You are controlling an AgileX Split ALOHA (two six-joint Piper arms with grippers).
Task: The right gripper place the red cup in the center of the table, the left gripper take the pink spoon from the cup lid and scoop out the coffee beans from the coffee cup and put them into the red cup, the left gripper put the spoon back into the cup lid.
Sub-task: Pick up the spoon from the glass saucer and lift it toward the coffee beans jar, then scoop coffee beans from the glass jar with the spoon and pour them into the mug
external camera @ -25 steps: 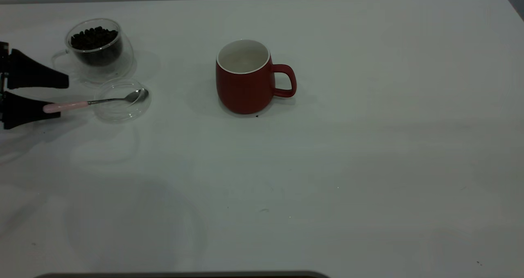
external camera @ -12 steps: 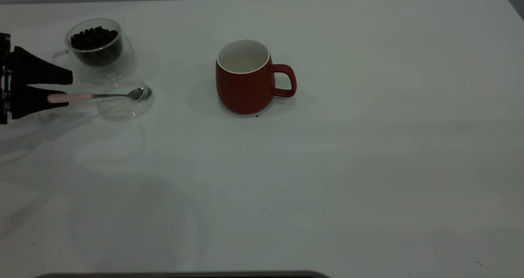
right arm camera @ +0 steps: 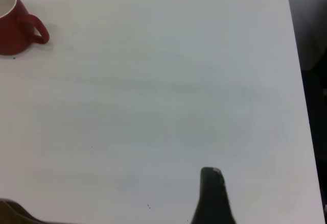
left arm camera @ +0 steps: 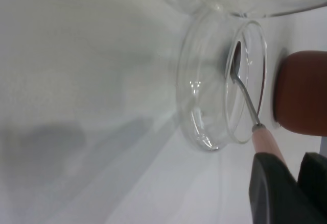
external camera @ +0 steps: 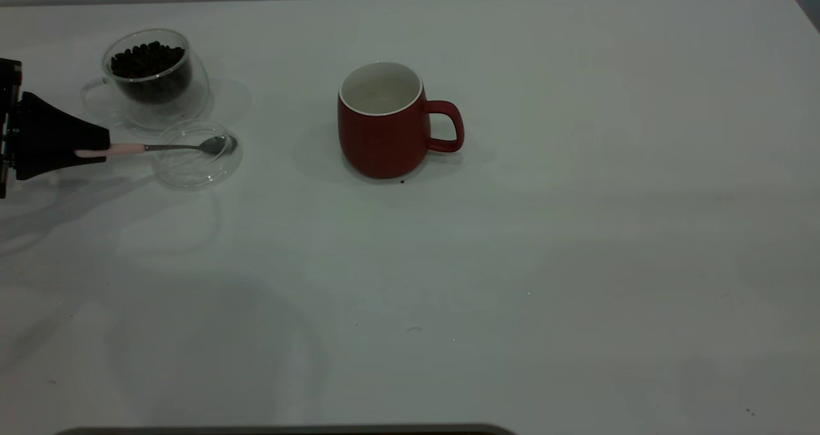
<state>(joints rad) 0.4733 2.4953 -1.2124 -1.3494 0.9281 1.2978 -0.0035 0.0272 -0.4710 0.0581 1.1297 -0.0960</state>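
Note:
My left gripper [external camera: 102,145] at the table's left edge is shut on the pale pink handle of the pink spoon [external camera: 186,147]. The spoon's silver bowl lies over the clear cup lid [external camera: 192,169]. In the left wrist view the black fingers [left arm camera: 271,188] clamp the handle [left arm camera: 265,142], with the bowl inside the lid [left arm camera: 204,127]. The coffee cup [external camera: 157,92] with coffee beans [external camera: 146,57] stands just behind the lid. The red cup [external camera: 381,134] stands upright and empty mid-table. My right gripper [right arm camera: 117,203] is open and empty, far to the red cup's right, out of the exterior view.
The white table [external camera: 544,230] stretches to the right and front of the red cup [right arm camera: 13,25]. Its right edge shows in the right wrist view [right arm camera: 299,106]. A few dark specks lie on it.
My left gripper's fingers have closed on the spoon's pink handle. The spoon has turned slightly, and the lid has shifted a little to the right.

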